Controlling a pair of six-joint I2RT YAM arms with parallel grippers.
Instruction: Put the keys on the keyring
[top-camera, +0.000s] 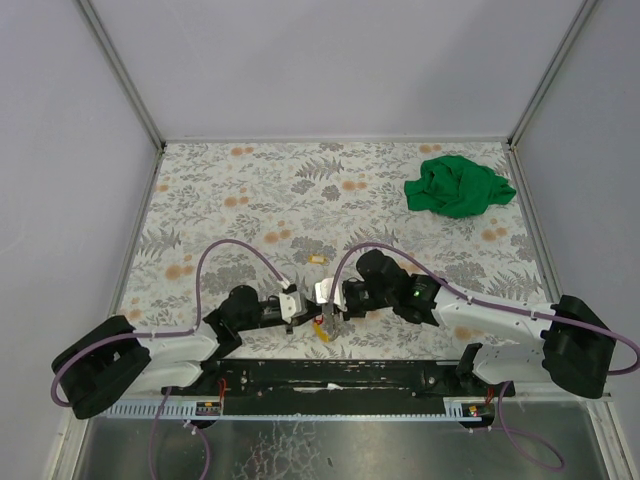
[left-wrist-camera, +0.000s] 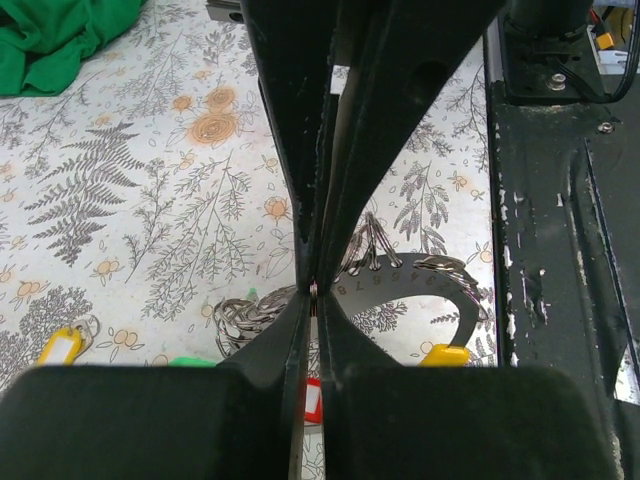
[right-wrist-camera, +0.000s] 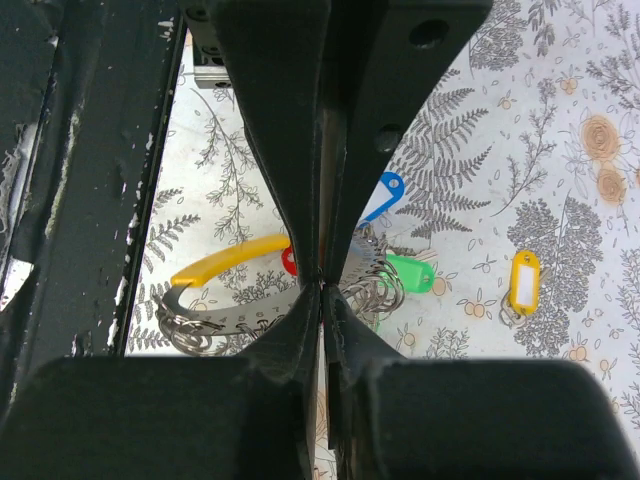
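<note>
The left tool (left-wrist-camera: 313, 290) and the right tool (right-wrist-camera: 322, 282) are both clamped on the keyring (left-wrist-camera: 420, 283), which is found near the front edge of the patterned worktop (top-camera: 250, 200). The yellow-tagged key (right-wrist-camera: 523, 282) is seen lying near it, and the green-tagged key (right-wrist-camera: 410, 272) just beside its small loops.

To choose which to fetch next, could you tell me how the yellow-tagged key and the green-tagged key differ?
The yellow-tagged key lies alone, apart from the keyring; the green-tagged key lies against it. The yellow-tagged key's tag points up the right wrist view, the green-tagged key's across it. Both lie on the table.
</note>
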